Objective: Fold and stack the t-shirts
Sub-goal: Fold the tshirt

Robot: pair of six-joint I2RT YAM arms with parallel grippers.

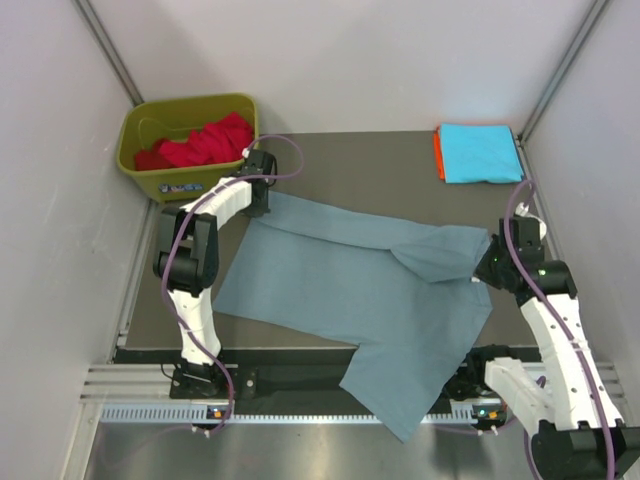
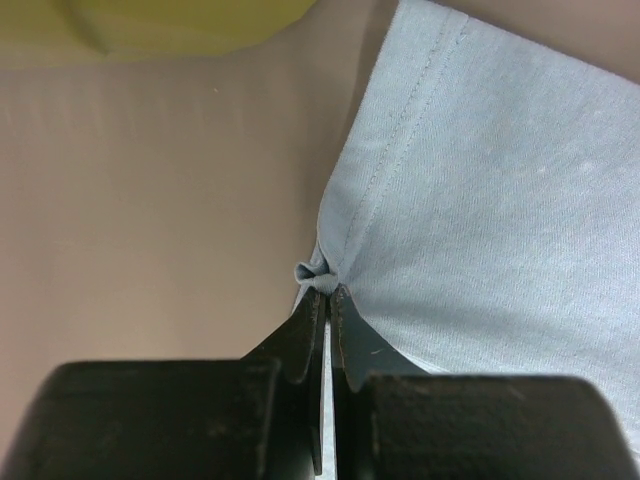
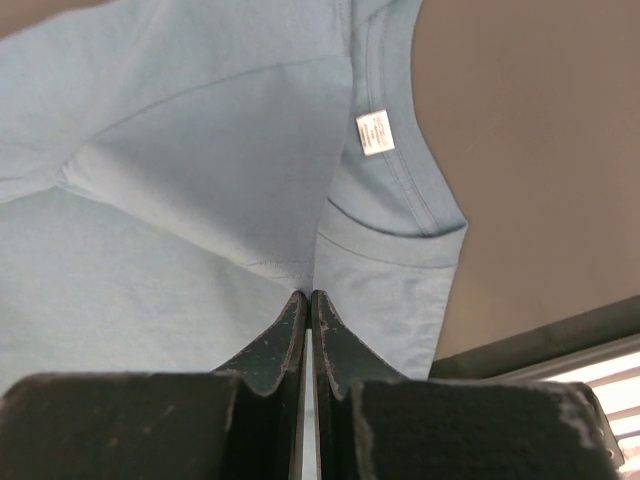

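A dusty grey-blue t-shirt (image 1: 350,285) lies spread across the table, its lower part hanging over the near edge. My left gripper (image 1: 262,200) is shut on its far left corner, pinching a small bunch of hem (image 2: 318,272). My right gripper (image 1: 484,272) is shut on the shirt (image 3: 200,200) at its right side, near the neck with its white label (image 3: 375,132). A folded cyan t-shirt (image 1: 480,152) lies on an orange one (image 1: 437,152) at the far right. Red t-shirts (image 1: 205,140) lie in the bin.
An olive-green plastic bin (image 1: 185,178) stands at the far left corner, close behind my left gripper; its rim shows in the left wrist view (image 2: 150,25). White walls close in on both sides. The metal rail (image 1: 140,385) runs along the near edge.
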